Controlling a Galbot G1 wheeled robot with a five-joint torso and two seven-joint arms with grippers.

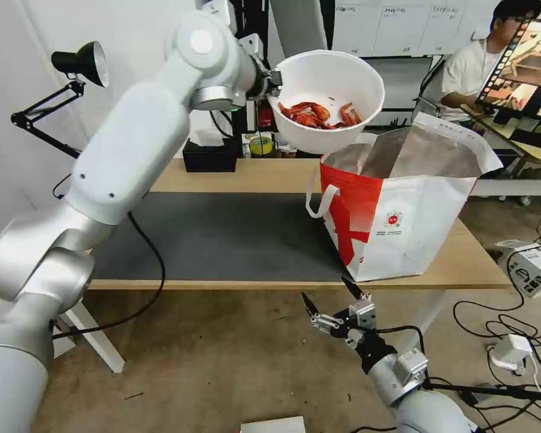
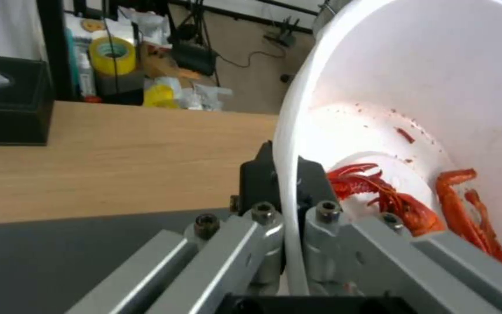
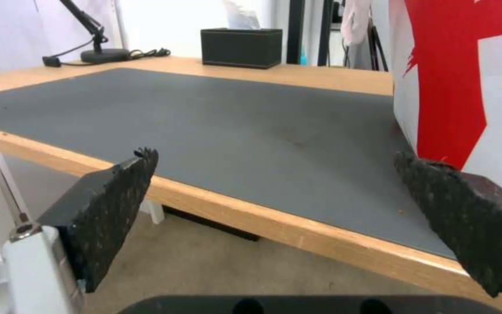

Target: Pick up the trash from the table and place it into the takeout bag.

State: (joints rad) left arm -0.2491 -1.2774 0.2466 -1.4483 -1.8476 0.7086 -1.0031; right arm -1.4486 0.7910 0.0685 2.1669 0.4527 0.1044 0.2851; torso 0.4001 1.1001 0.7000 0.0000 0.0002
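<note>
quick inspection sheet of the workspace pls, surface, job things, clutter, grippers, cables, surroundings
surface: light-wood table with a dark grey mat; the mat is bare.
job's things: white bowl of red shells held tilted in the air over the open mouth of the takeout bag, which stands at the table's right end.
clutter: black tissue box at the far edge; yellow tape roll behind it.
grippers: left gripper shut on the bowl's rim; right gripper open, low in front of the table's near edge, empty.
cables: black cable hanging by the left arm; several on the floor at right.
surroundings: desk lamp at far left; a person seated at a screen behind.
</note>
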